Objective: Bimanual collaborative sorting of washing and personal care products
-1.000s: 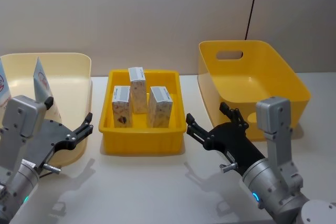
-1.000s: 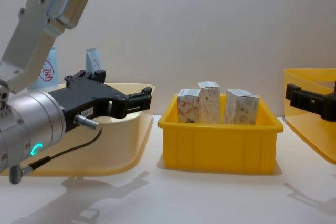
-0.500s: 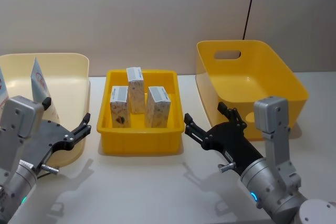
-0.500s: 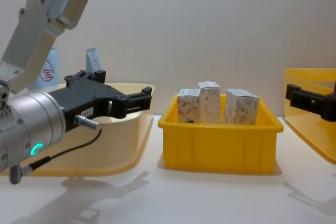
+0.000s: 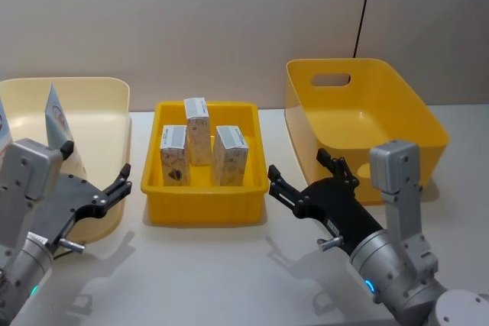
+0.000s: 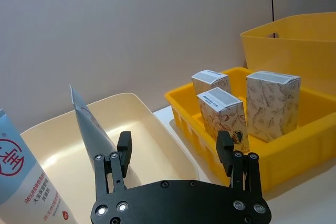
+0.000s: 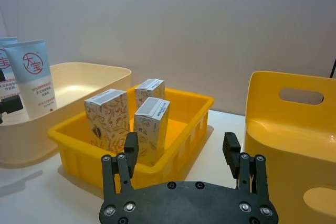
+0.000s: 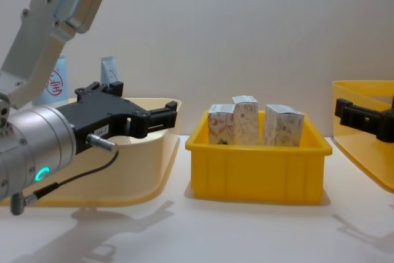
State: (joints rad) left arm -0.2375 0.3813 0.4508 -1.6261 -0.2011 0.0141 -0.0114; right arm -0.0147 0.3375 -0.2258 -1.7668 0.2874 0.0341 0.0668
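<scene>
Yellow tray at mid-table, on white table. Holds three white cartons with orange-red squiggles, all upright: back carton toward the far wall, front-left carton and front-right carton nearer the robot, close together. Cannot tell from the head view whether touching.

Cream bin to the robot's left of the tray, just beside it. Contains two pale-blue tubes standing on end: tube with red round logo, and second tube at the view's left edge. Seen from the chest, both poking above the bin's rim behind the left arm.

Deep bin, darker yellow with a handle slot in its far wall, to the right of the tray and apart from it.

Left gripper hanging over the cream bin's near right corner, pointing toward the tray, fingers spread wide apart, clear of tubes and cartons. From its wrist camera, tube just beyond one finger, cartons farther off past the other.

Right gripper low over the table, in front of the gap between tray and deep bin, pointing away from the robot. Fingers likewise wide apart, well short of the cartons.
</scene>
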